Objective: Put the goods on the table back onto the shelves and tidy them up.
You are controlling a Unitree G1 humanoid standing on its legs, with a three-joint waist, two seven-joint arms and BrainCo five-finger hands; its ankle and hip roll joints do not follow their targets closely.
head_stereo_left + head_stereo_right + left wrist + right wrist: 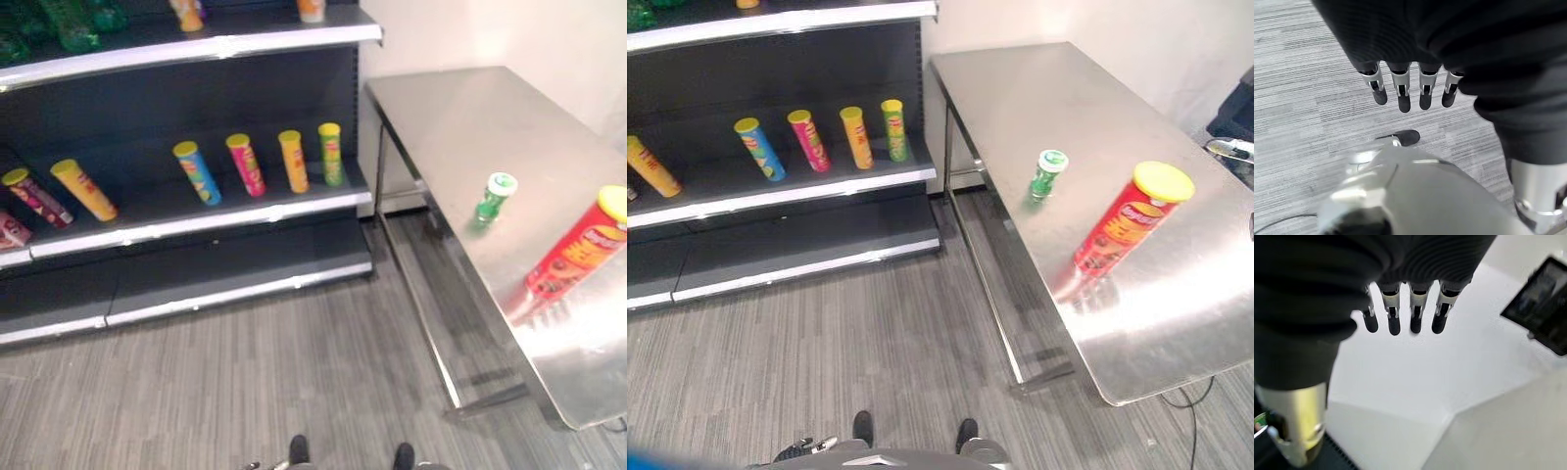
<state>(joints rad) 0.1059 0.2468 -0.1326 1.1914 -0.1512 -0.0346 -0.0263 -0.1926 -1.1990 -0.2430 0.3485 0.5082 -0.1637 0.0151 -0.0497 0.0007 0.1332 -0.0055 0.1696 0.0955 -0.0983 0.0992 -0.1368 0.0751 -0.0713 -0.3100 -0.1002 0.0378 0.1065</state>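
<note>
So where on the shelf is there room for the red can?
The middle shelf has a bare gap between the yellow can and the blue can. The bottom shelf looks bare. From the blue can to the green can it's crowded.

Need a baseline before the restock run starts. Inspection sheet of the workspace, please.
Surface: steel table, shiny, bare at the far end.
Job's things: red chip can with yellow lid and small green bottle with white cap standing on the table, apart.
Clutter: nothing seen.
Hands: left hand open, over the floor; right hand open; both holding nothing.
Cables: nothing seen on the table.
Surroundings: dark shelves with chip cans in a row, grey striped floor, white wall.
</note>
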